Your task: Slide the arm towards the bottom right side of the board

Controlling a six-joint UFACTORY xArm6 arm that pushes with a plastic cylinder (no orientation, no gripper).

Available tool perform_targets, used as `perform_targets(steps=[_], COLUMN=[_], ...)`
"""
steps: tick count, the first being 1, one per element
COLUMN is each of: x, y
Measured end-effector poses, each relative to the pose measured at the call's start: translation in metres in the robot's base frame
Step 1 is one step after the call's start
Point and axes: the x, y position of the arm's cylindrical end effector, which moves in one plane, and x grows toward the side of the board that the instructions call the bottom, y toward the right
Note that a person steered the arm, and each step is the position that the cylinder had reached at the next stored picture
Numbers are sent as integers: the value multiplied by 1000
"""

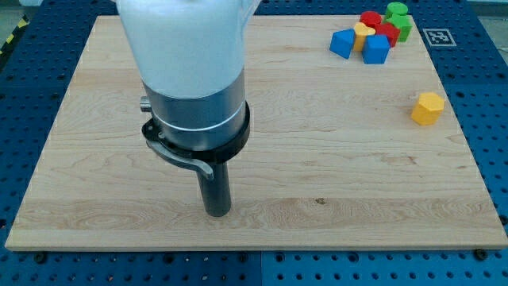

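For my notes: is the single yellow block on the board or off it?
On the board: the yellow block rests on the wooden board, near the view's right edge.

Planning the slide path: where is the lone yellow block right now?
The yellow block sits alone near the board's right edge, below the block cluster at the view's top right, far right of my tip.

You see a pale wood board (317, 159), smooth and matt with visible grain; the blocks, like the yellow one (428, 108), look like smooth painted plastic.
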Motion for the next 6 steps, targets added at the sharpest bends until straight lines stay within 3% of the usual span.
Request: perform_targets(steps=[2, 6], x=[0, -25], y=[33, 277])
